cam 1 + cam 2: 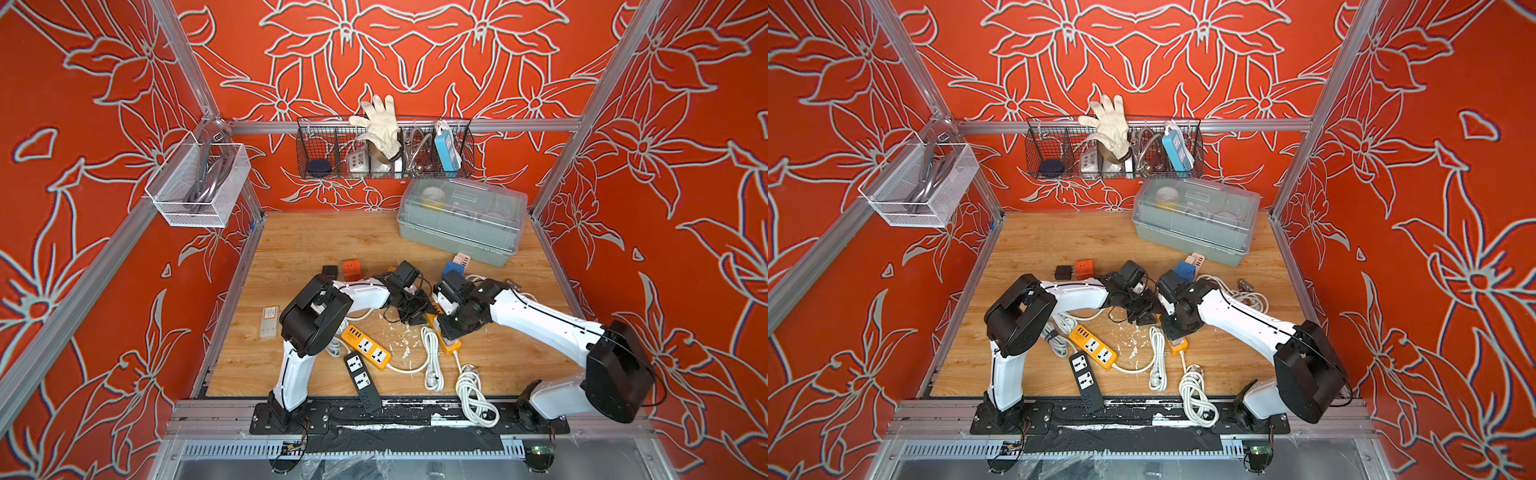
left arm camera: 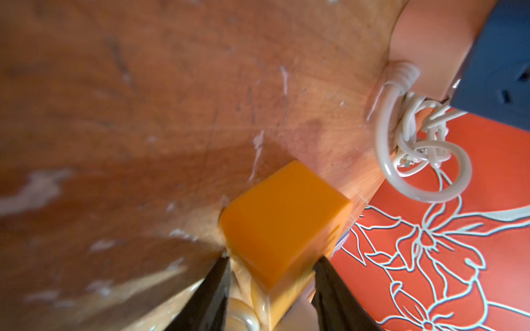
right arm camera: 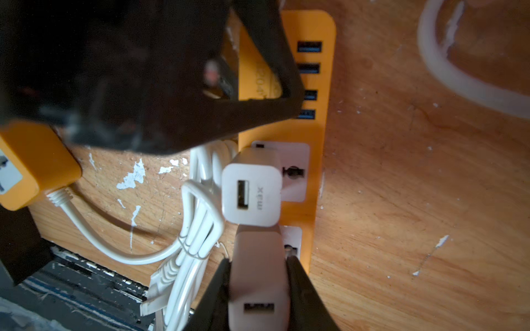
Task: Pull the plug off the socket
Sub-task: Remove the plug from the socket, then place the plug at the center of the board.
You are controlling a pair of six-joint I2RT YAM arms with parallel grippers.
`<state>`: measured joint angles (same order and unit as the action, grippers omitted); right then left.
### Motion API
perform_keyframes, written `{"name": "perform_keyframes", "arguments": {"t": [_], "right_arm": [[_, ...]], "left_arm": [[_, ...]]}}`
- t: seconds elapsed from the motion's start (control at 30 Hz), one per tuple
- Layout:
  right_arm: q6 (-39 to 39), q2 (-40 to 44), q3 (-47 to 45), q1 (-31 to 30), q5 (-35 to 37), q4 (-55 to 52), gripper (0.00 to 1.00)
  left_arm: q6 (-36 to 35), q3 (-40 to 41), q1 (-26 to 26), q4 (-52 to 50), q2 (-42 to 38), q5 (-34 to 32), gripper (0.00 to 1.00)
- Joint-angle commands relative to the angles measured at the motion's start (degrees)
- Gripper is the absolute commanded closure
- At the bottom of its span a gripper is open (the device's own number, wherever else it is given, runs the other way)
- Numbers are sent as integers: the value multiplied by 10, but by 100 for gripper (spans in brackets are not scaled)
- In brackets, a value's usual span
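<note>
A: Top views first. Where's the plug?
B: Middle of the table (image 1: 332,249), hidden under my wrists. Both arms meet over the orange strip (image 1: 451,345), and only its cord end shows. Left gripper (image 1: 415,311) is at the USB-port end, right gripper (image 1: 445,328) nearer the cord. Can't read the fingers from up here.
A: Why two arms on one strip?
B: I reckon left pins it so it doesn't lift w/ the pull.
A: Left wrist?
B: Fingers (image 2: 218,282) flank the strip's end and look pressed to its sides. Pic's blurry tho.
A: Right wrist?
B: Clearer. Right fingers (image 3: 298,280) pinch the white charger plug (image 3: 258,275) on two opposite sides, no gap. It stands in the socket (image 3: 292,240) nearest the cord. Just beside it, a second white charger (image 3: 251,195) marked "max" fills the next socket.
A: And the plug itself?
B: Rounded white block, USB port on its outer face. Smooth plastic, prob slippery, hence the firm side pinch imo. Prongs are hidden, but it looks seated to me.
</note>
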<state>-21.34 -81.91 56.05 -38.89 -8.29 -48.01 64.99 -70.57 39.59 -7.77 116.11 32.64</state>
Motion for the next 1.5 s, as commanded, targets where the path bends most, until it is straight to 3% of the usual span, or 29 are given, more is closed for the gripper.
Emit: {"name": "perform_keyframes", "arguments": {"t": [0.0,0.1,0.2,0.3,0.37,0.53,0.67,0.8,0.93,1.03,1.13,1.3,1.47], "right_arm": [[6,14,10,46,-8,25,82],[-11,33,-27,35,-20,45,84],[-40,54,-52,-19,-8,79,84],[-67,46,-29,-42,3,86,85],[-70,35,3,-27,8,71,85],[-63,21,24,99,-122,76,85],[-49,31,-4,109,-140,68,86],[-59,98,-49,53,-71,62,86],[-67,195,-69,41,1,44,86],[-66,255,-80,51,4,56,85],[-87,302,-100,76,-47,98,84],[-185,365,-150,120,-146,232,84],[-330,338,-204,139,-245,420,83]], "left_arm": [[-6,42,3,-130,51,-65,51],[-10,44,3,-139,53,-71,57],[-15,38,3,-149,63,-73,57],[-15,33,3,-158,72,-79,58],[-15,35,3,-160,77,-85,59],[-13,49,3,-160,85,-94,63],[-18,53,4,-166,89,-101,63],[-34,44,3,-156,86,-86,63],[-75,9,2,-88,53,-18,59],[-127,-41,2,-74,13,26,55],[-187,-87,2,-110,-41,29,51],[-289,-78,1,-191,-162,-73,44],[-352,11,2,-229,-324,-238,37]]}}
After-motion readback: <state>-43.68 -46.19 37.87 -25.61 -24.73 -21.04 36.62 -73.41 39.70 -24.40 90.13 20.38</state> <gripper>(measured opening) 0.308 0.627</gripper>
